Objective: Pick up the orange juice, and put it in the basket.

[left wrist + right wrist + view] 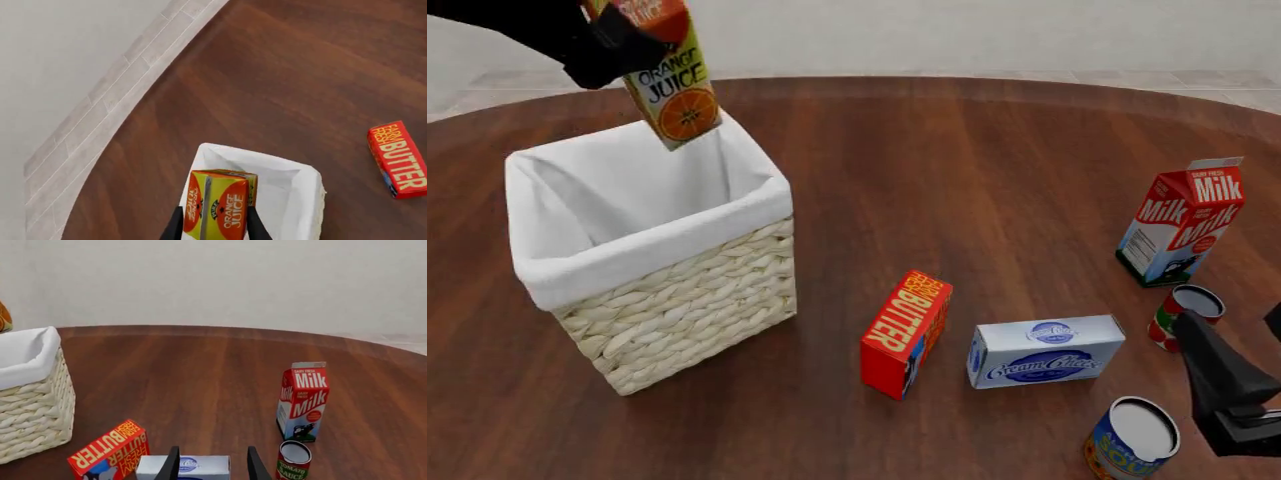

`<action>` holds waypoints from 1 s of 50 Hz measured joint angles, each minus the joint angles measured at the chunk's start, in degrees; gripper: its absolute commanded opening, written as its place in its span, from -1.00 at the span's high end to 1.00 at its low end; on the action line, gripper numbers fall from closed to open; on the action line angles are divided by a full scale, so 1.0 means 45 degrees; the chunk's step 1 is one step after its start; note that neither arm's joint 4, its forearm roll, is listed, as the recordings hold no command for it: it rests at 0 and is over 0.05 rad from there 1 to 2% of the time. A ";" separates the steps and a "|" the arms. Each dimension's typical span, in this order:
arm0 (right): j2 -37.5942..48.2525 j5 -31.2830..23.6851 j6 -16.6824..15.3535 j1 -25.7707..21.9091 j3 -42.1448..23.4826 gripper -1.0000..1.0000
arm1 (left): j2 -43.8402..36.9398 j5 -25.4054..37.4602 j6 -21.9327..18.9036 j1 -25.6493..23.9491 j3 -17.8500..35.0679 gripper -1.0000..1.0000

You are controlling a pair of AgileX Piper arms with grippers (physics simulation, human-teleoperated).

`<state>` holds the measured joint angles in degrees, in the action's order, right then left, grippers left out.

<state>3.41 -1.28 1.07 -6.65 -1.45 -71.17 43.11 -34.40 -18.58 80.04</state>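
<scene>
At the far left of the front view, the left gripper (pixel 627 45) is holding the orange juice (pixel 667 75) in the air, its fingers clamped on the upper part of the carton. The carton is hanging tilted above the back rim of the basket (pixel 654 290), its lower end reaching down past the line of the rim over the white lining. In the left wrist view the two dark fingers (pixel 175 225) are pressing on either side of the carton (pixel 219 205), with the open basket (pixel 300 200) lying right below it.

The basket is standing on the left part of the brown table (pixel 988 170). Just to its right the butter box (pixel 905 335) is lying on its long side, apart from the basket. Beside it a cream cheese box (pixel 1045 352) is lying on its long side. Further right the milk carton (pixel 1181 225) is standing upright, with a tomato sauce can (pixel 1190 312) near its foot and a blue can (pixel 1132 435) closer to the front edge.

At the lower right the right gripper (pixel 212 462) is hovering low near the two cans, its fingers spread apart and gripping nothing.
</scene>
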 measured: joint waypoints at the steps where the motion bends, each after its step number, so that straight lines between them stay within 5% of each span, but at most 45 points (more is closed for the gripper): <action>1: -0.0002 -0.0008 0.0000 -0.0003 -0.0004 -1.00 | 0.0013 0.0028 -0.0069 0.0091 -0.0058 1.00; 25: 0.0188 0.0081 0.0006 -0.0035 0.0001 -1.00 | -0.0799 0.0474 -0.1024 0.1664 -0.0890 1.00; 50: 0.0619 0.0520 0.0053 -0.0129 0.0169 -1.00 | -0.1805 0.0290 -0.0836 0.1693 -0.1559 1.00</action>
<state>6.20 1.06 1.31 -7.23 -0.69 -79.29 44.41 -38.16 -10.96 73.02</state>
